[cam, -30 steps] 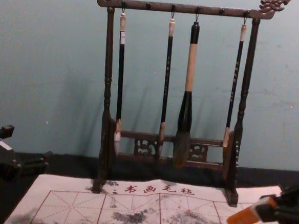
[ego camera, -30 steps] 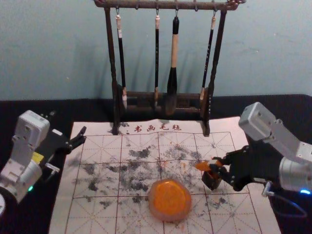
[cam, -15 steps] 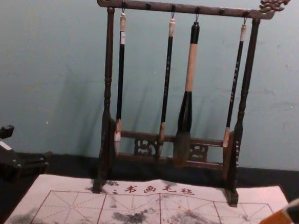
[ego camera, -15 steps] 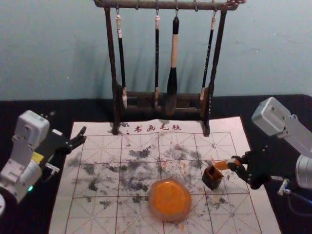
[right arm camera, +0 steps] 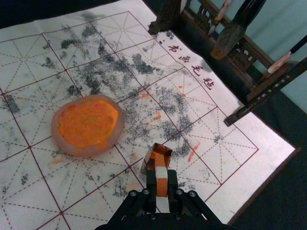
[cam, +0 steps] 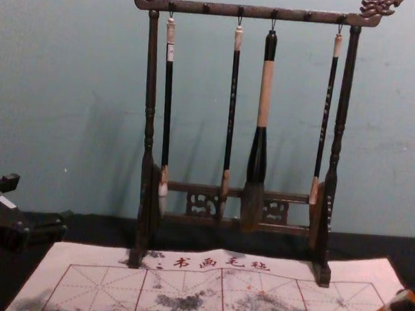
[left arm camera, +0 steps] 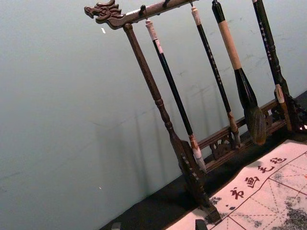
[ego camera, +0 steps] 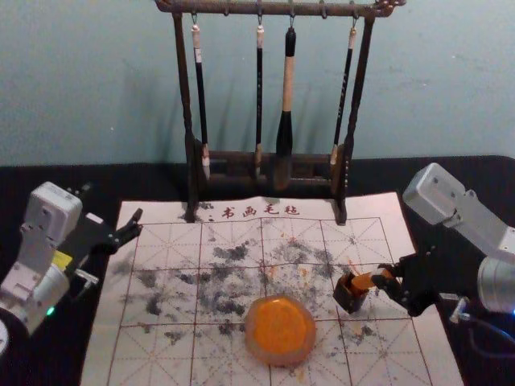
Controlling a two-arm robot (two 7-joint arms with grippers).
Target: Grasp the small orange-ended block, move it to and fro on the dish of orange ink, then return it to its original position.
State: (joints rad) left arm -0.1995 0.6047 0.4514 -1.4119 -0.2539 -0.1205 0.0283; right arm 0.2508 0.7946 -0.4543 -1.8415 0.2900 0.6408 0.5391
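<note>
Right gripper [right arm camera: 161,181] was closed on the block [ego camera: 364,281], tilted ahead of its fingers, end at the box [ego camera: 348,297] mouth, likely for return. Dish [ego camera: 281,328] sat farther left of it; left gripper [ego camera: 135,227] parked well left, spread, empty.

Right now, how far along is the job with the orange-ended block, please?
Grasping is done: the right gripper is shut on the block. Inking is probably done too, since the block is away from the ink dish, but these pictures cannot prove it. In hand: its orange end is at the small box's mouth. Left, if that is its home: seating and releasing it. The left gripper idles, open, at left.
</note>
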